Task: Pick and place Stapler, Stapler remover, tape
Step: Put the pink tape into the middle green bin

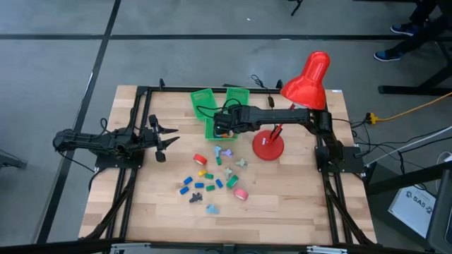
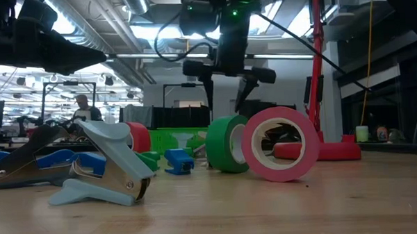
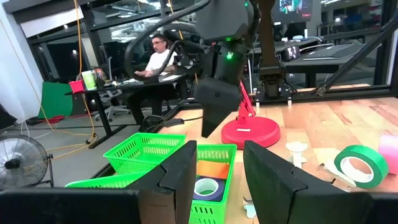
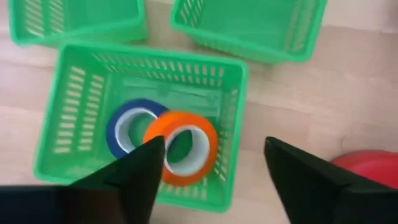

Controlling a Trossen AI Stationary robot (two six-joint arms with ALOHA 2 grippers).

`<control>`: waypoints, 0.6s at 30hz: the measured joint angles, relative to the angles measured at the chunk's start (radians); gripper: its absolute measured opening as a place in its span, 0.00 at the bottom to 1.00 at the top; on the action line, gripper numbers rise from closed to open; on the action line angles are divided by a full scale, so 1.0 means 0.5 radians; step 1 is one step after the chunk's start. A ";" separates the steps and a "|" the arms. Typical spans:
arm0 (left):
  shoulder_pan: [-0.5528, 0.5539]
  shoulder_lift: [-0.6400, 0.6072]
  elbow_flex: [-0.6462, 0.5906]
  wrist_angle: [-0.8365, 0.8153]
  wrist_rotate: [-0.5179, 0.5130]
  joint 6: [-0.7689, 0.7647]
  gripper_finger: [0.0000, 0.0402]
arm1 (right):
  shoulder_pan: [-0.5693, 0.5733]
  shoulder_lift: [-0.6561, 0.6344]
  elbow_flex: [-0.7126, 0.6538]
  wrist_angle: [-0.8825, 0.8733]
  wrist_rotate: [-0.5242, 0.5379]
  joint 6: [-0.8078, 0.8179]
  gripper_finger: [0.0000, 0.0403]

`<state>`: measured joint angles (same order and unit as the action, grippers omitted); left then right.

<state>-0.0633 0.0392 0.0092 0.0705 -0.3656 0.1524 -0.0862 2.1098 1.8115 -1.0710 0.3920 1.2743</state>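
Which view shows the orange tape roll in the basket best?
Right wrist view: the orange tape roll lies mostly visible in the green basket, overlapping a blue roll. Left wrist view shows part of it over the basket rim; the high view shows only a small edge, and the low view hides it.

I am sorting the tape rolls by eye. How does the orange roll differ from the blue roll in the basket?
The orange roll leans tilted; the blue roll lies flatter. The orange roll overlaps the blue one and partly hides it. Both are ring-shaped, similar in size, inside the same green basket, below the right end effector, which is open.
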 joint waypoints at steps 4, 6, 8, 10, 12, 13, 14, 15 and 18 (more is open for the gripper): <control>0.000 0.000 0.000 0.000 0.000 -0.001 0.32 | 0.071 0.001 0.095 -0.153 -0.016 0.008 0.85; 0.000 0.000 0.000 0.000 0.000 0.000 0.32 | 0.120 0.002 0.164 -0.248 -0.023 0.042 0.90; 0.000 0.001 0.000 0.000 0.000 0.000 0.32 | 0.181 -0.001 0.233 -0.319 -0.028 0.048 0.93; 0.000 0.000 0.000 0.000 0.000 0.000 0.32 | 0.251 -0.002 0.273 -0.403 -0.040 0.082 0.94; 0.000 0.000 0.000 0.000 0.000 -0.001 0.32 | 0.322 -0.001 0.289 -0.470 -0.043 0.216 0.95; 0.000 0.000 0.000 0.000 0.000 -0.001 0.32 | 0.356 -0.001 0.292 -0.502 -0.045 0.301 0.95; 0.000 0.000 0.000 0.000 0.000 0.000 0.32 | 0.390 -0.001 0.293 -0.542 -0.058 0.386 0.95; 0.000 0.000 0.000 0.000 0.000 0.000 0.32 | 0.421 -0.001 0.293 -0.589 -0.093 0.464 0.95; 0.000 0.000 0.000 0.000 0.000 0.000 0.32 | 0.512 -0.001 0.293 -0.731 -0.209 0.693 0.95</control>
<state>-0.0635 0.0394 0.0093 0.0707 -0.3656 0.1524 0.1700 2.1094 1.9579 -1.4366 0.2875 1.6211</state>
